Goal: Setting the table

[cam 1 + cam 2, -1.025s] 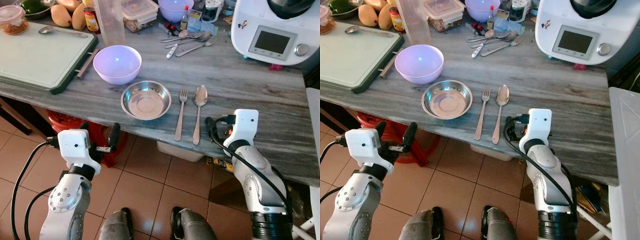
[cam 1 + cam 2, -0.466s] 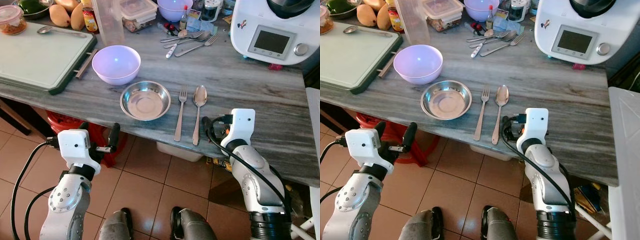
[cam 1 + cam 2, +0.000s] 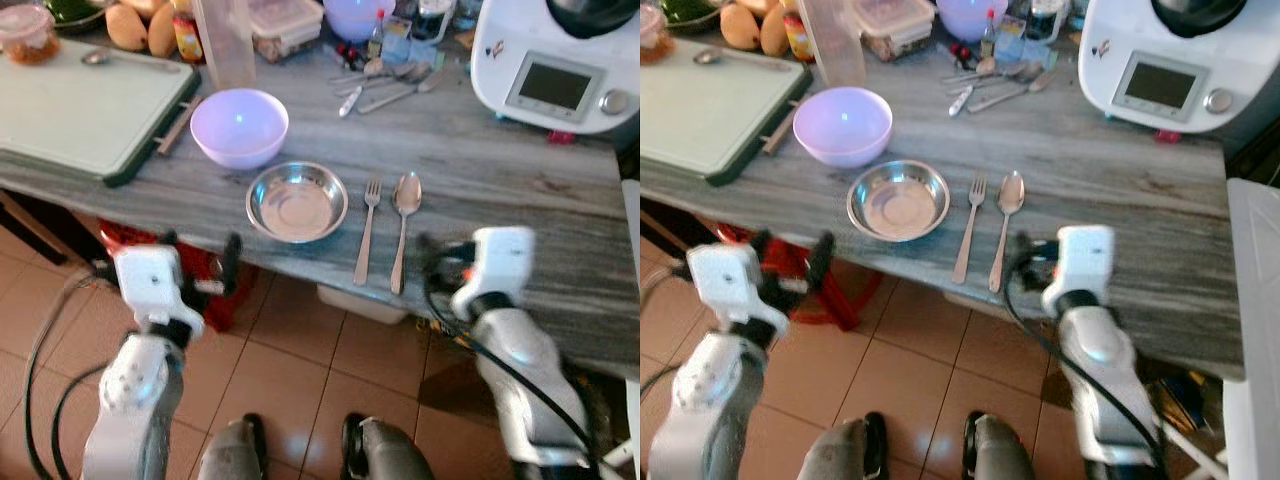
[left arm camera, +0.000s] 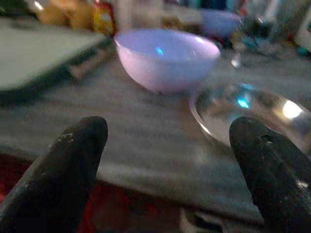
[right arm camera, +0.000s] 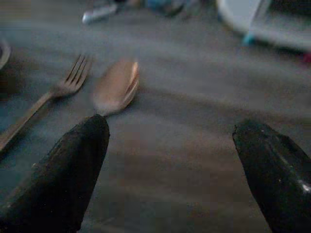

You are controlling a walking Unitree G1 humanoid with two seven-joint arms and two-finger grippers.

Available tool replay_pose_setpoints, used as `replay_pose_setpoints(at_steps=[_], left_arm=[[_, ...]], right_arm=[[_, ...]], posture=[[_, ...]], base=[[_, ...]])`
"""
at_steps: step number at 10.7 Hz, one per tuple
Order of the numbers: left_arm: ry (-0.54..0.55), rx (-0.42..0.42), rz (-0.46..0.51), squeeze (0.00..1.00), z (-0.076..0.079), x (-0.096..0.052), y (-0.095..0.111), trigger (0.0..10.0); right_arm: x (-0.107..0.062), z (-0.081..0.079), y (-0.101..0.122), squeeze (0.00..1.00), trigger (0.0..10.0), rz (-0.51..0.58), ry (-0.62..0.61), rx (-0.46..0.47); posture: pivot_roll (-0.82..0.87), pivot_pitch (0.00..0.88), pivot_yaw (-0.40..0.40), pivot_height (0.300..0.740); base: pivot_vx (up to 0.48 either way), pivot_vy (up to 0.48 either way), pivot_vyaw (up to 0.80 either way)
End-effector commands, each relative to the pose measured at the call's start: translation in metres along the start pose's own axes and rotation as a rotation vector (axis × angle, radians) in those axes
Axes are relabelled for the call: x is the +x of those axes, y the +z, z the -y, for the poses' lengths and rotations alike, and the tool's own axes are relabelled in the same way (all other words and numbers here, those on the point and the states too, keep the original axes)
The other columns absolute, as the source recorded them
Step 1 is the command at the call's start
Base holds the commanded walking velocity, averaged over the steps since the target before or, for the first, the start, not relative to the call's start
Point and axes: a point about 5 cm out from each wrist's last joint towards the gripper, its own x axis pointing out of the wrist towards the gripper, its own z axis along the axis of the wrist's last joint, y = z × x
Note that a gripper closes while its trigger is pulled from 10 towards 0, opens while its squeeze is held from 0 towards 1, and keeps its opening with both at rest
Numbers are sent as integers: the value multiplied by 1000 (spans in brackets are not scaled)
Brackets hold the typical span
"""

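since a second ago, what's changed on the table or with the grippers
Little. The views shifted and blurred, so the camera moved. The right gripper stays open and empty at the table edge beside the spoon; the left gripper stays open above the level of the edge. The steel bowl, fork and purple bowl kept their places.

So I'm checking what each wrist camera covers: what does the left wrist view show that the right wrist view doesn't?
Left wrist view: the lilac bowl, most of the steel bowl beside it, and the edge of the green cutting board, seen between the left gripper and its open fingers.

Right wrist view: the fork and spoon lying side by side, plus the base of the white kitchen machine, past the open right gripper.

Both: the grey wood-grain tabletop, blurred, with two black fingers spread in front.
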Motion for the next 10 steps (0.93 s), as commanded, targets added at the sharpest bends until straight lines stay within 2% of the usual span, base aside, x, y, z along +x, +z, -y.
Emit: replay_pose_setpoints(at_steps=[1, 2, 5, 10], left_arm=[[34, 27, 15, 0, -4, -1, 2, 10000], [39, 23, 30, 0, -4, 4, 3, 10000], [49, 26, 60, 0, 4, 19, 3, 10000], [49, 26, 60, 0, 4, 19, 3, 10000]], right_arm=[[-3, 4, 6, 0, 10000, 46, -28, -16], [1, 1, 12, 0, 10000, 90, -27, -110], [10, -2, 21, 0, 10000, 161, -49, -150], [10, -2, 21, 0, 10000, 161, -49, -150]], posture=[[17, 151, -19, 740], [5, 121, -21, 740], [-16, 69, -11, 740], [-16, 69, -11, 740]], base=[[0, 0, 0], [0, 0, 0], [0, 0, 0], [0, 0, 0]])
